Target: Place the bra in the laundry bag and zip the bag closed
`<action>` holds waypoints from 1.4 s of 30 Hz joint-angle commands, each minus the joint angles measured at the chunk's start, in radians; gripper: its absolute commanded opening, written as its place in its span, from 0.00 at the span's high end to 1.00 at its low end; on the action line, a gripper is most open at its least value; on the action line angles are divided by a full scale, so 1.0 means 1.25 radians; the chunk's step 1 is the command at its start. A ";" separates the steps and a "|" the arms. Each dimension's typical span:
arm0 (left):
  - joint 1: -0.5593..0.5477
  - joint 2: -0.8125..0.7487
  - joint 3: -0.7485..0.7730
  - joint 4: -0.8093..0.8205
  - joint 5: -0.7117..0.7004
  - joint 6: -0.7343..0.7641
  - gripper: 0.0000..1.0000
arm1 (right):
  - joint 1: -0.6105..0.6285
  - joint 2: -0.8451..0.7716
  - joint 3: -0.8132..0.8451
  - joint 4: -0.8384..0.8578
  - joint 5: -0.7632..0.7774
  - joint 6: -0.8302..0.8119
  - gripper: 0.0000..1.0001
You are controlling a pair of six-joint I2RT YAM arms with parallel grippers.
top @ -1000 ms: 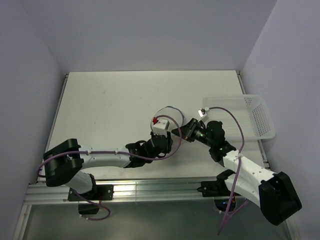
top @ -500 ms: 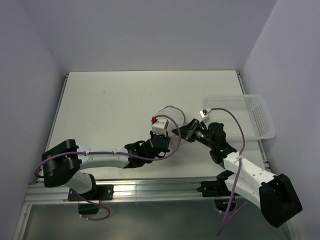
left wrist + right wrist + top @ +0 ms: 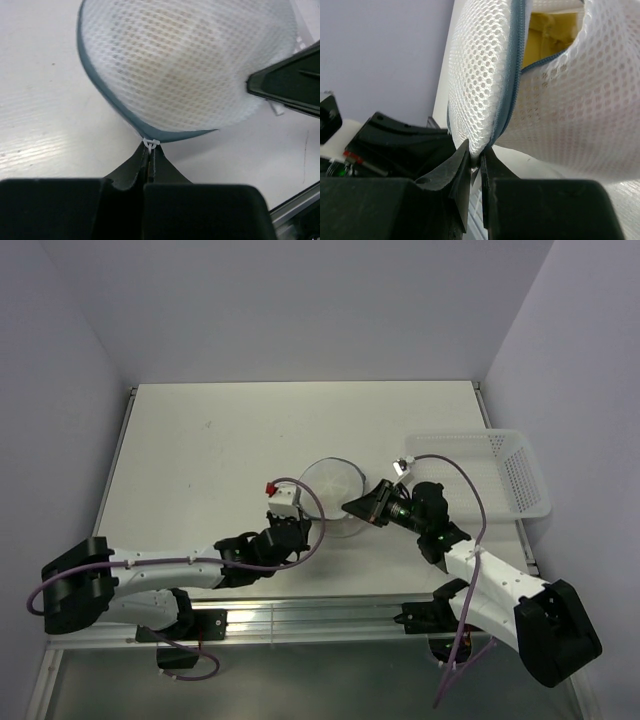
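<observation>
The laundry bag (image 3: 333,482) is a round white mesh dome with a dark zip rim, lying mid-table. In the left wrist view its mesh (image 3: 185,65) fills the top, and my left gripper (image 3: 150,150) is shut on the white zip pull (image 3: 151,144) at the near rim. In the top view the left gripper (image 3: 314,529) sits at the bag's near-left edge. My right gripper (image 3: 479,156) is shut on the bag's mesh edge beside the zip (image 3: 512,75), and it sits at the bag's right side (image 3: 353,508). The yellow bra (image 3: 547,30) shows inside through a gap in the zip.
A white plastic lattice basket (image 3: 520,480) stands at the right edge of the table, behind the right arm. Purple cables loop over both wrists. The right gripper's finger (image 3: 290,82) shows at the right in the left wrist view.
The left arm has drawn back to the left and nearer, taking the zip pull along the rim. The bag, earlier hidden under the left wrist, now shows. The right gripper has held its place.
</observation>
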 commanded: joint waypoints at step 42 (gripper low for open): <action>0.026 0.003 0.016 0.168 0.164 0.043 1.00 | 0.079 0.050 0.099 -0.023 0.082 0.084 0.66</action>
